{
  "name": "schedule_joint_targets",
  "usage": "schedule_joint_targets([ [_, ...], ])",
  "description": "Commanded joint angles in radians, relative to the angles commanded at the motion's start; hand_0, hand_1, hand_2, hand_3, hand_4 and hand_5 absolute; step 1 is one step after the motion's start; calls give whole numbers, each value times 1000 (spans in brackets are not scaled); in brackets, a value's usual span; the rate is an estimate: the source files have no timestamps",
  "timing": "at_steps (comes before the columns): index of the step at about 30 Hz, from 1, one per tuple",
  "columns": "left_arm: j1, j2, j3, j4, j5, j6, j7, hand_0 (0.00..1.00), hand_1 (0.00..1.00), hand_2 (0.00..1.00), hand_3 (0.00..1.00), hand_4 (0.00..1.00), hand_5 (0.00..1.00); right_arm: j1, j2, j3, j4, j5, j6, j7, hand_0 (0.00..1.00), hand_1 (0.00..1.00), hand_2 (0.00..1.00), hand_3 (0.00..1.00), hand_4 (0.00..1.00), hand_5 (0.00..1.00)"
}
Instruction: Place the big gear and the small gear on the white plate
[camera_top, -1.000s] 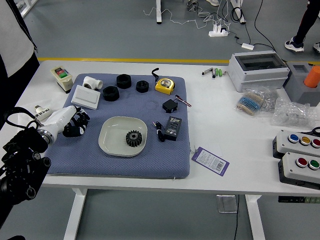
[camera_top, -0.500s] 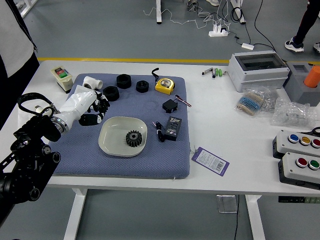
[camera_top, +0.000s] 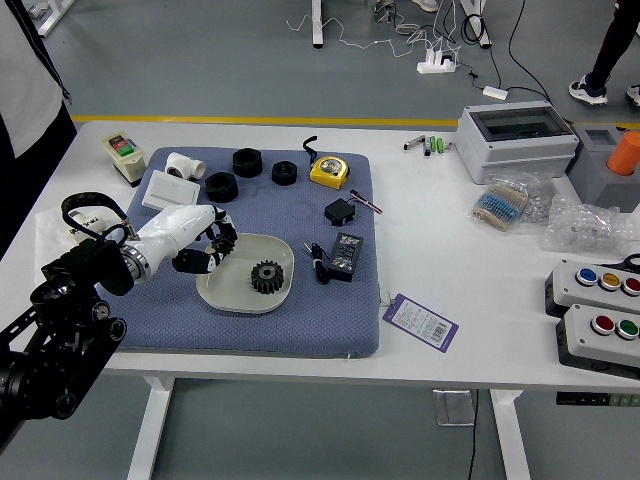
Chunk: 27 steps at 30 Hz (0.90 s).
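With one black gear (camera_top: 267, 277) lying on the white plate (camera_top: 232, 294), the job looks half done as the robot's left hand (camera_top: 208, 250) reaches over the rim. How far open it is, and whether it holds the unseen second gear, cannot be told.

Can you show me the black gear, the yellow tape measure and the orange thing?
Black gear (camera_top: 267, 278): head view, middle of its top.
Yellow tape measure (camera_top: 330, 171): head view, middle of its case.
Orange thing (camera_top: 626, 153): head view, middle of its side.
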Motion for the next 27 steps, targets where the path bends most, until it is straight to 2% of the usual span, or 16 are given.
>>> schedule_joint_targets([
  [4, 3, -3, 1, 17, 0, 4, -5, 521, 667, 711, 630, 957, 95, 0, 0, -3, 0, 0, 0, -1, 660, 674, 740, 567, 786, 674],
  [5, 6, -4, -2, 19, 0, 2, -4, 598, 736, 789, 771, 998, 249, 0, 0, -4, 0, 0, 0, -1, 660, 674, 740, 567, 786, 673],
  [10, 11, -3, -7, 8, 0, 4, -3, 598, 736, 789, 771, 998, 249, 0, 0, -4, 0, 0, 0, -1, 660, 674, 740, 567, 786, 673],
  [11, 11, -4, -8, 3, 0, 10, -5, 655, 774, 832, 786, 998, 286, 0, 0, -4, 0, 0, -1, -2, 660, 674, 740, 567, 787, 674],
  [12, 11, -4, -9, 2, 0, 11, -5, 655, 774, 832, 786, 998, 286, 0, 0, -4, 0, 0, -1, -2, 660, 674, 740, 567, 787, 674],
  [16, 11, -8, -15, -9, 0, 47, -18, 655, 774, 832, 786, 998, 286, 0, -1, -5, 0, -2, 0, -2, 660, 674, 740, 567, 787, 674],
  [17, 12, -10, -18, -14, 0, 69, -25, 698, 802, 862, 791, 998, 262, 0, 0, -4, 0, -2, -1, -2, 660, 674, 740, 567, 788, 675],
  [22, 23, -23, -38, -15, 0, 152, -55, 698, 802, 862, 791, 998, 262, 1, -1, -3, 0, -3, -1, -1, 660, 674, 740, 567, 788, 675],
  [24, 32, -31, -57, -9, 0, 192, -65, 731, 804, 860, 773, 970, 255, 1, -1, -3, 0, -3, -1, -1, 660, 674, 740, 568, 789, 675],
  [27, 47, -42, -92, -3, 0, 224, -73, 731, 804, 860, 773, 970, 255, 1, -1, -3, 0, -3, -1, -1, 660, 674, 740, 568, 789, 675],
])
